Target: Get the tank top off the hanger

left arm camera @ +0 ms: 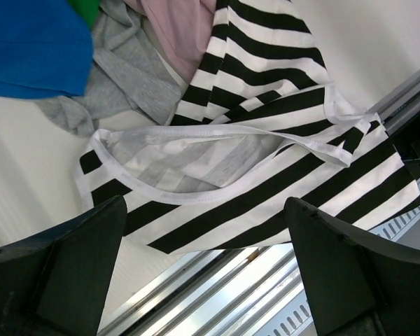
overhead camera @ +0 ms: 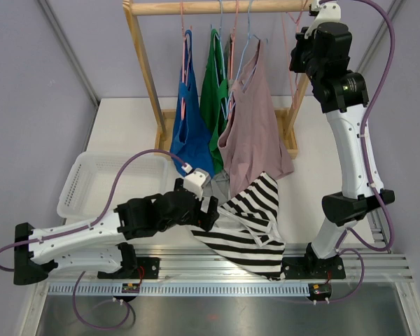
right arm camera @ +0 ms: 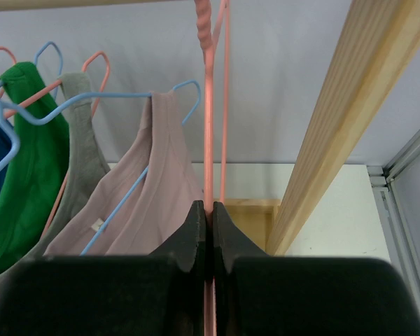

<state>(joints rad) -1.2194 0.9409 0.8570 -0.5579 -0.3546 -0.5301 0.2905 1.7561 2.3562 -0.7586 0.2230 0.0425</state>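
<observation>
Left gripper (left arm camera: 204, 203), fingers wide apart, hovers well above the striped tank top (overhead camera: 252, 225) without holding it. The tank top lies crumpled on the table (overhead camera: 126, 126) at its near edge, with its hem draped over the metal rail (overhead camera: 196, 269) and its neckline between the two fingers in the left wrist view. Right gripper (right arm camera: 210, 210), raised at the wooden rack (overhead camera: 196, 8), is clamped on the wire of a bare pink hanger (right arm camera: 208, 105). Blue (overhead camera: 190, 133), green (overhead camera: 213, 91) and mauve (overhead camera: 255, 119) tops hang on the rack. A white basket (overhead camera: 77, 183) stands to the left.
</observation>
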